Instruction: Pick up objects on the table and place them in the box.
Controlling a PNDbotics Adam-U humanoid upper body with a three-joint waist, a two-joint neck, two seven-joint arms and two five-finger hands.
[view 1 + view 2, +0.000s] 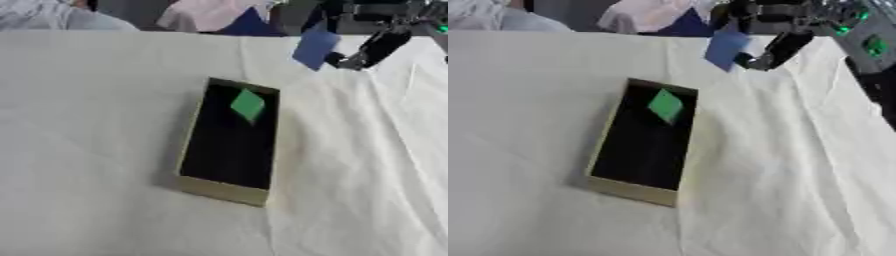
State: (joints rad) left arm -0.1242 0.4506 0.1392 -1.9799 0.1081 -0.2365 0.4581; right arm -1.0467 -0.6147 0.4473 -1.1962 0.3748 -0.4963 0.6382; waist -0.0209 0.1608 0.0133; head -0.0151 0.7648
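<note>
White cloth covers the desk (96, 150), which fills nearly the whole view and comes closest to the camera along the bottom edge; it is creased, with a long fold running down its right side.

Next in size is the box (229, 142), a shallow open tray with pale tan walls and a dark inside, lying flat near the middle of the desk. Its long axis runs from the near edge away toward the far edge, leaning a little to the right at the far end, so one short wall faces the camera. That leaves the mouth facing up and easy to reach from above, which suits dropping things in.

Inside, at the far end of the box, lies a small green piece (248, 105), a solid cube with one corner pointing away and one toward the camera; it seems already delivered.

Beyond the box, up by the far right of the desk, the right hand (372, 50) comes in from the upper right corner. Its dark fingers are curled in a pinch on a blue piece (314, 49), a cube-shaped block held by its right edge and raised clear of the cloth. The blue piece hangs tilted, its lower corner pointing down toward the desk. Held by one edge like this, it looks ready to be carried over the box and let go. The left hand does not show in either view.
</note>
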